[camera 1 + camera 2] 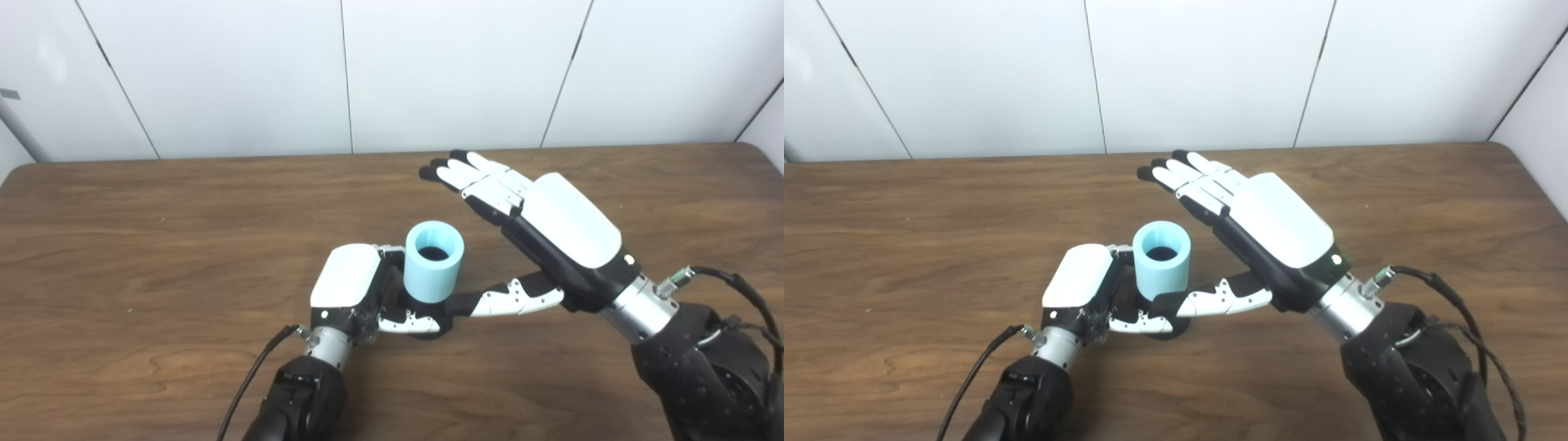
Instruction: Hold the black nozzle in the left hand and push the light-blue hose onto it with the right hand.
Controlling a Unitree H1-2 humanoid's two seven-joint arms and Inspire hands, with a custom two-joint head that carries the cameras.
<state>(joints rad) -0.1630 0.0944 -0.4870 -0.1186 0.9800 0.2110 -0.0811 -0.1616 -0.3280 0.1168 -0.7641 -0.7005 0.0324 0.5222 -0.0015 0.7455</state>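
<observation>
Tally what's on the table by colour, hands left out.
Light blue: 1, the hose, upright.
Black: 1, the nozzle, only its base showing under the hose, held by the left hand.
Total: 2.

Even, bright light is falling from overhead, leaving only soft, short shadows on the table (184,214) at frame centre. The wall (429,73) is glaring pale. Both views are looking slightly soft throughout.
</observation>
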